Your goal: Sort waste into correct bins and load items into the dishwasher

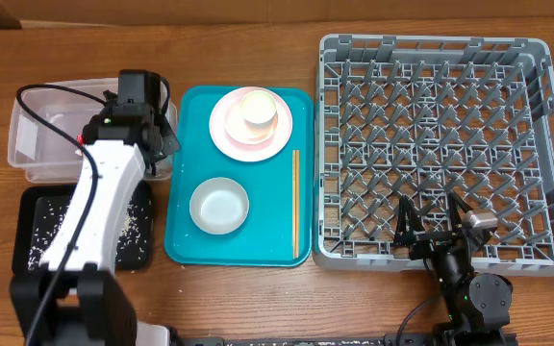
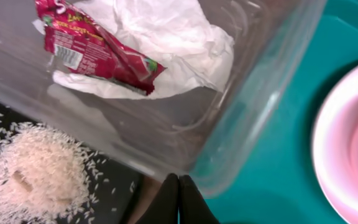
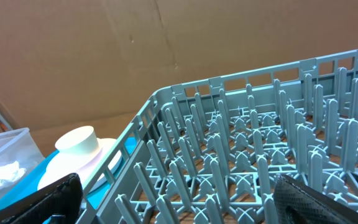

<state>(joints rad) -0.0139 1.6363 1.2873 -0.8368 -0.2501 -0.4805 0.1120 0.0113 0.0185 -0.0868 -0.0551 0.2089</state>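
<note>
Left of the teal tray [image 1: 267, 240], the left fingers [image 2: 179, 196] are pressing shut, empty, beside the clear tub [image 2: 260, 93] holding napkin [image 2: 179, 43] and wrapper [image 2: 92, 46]. Right of it, the right fingers [image 1: 427, 205] are gaping empty over the dish rack [image 1: 431, 96] edge. The left arm [image 1: 85, 211] is hiding part of the black tray [image 1: 27, 207] and its rice [image 2: 36, 174]. Wooden counter [image 1: 258, 298], cardboard wall [image 3: 104, 62].
</note>
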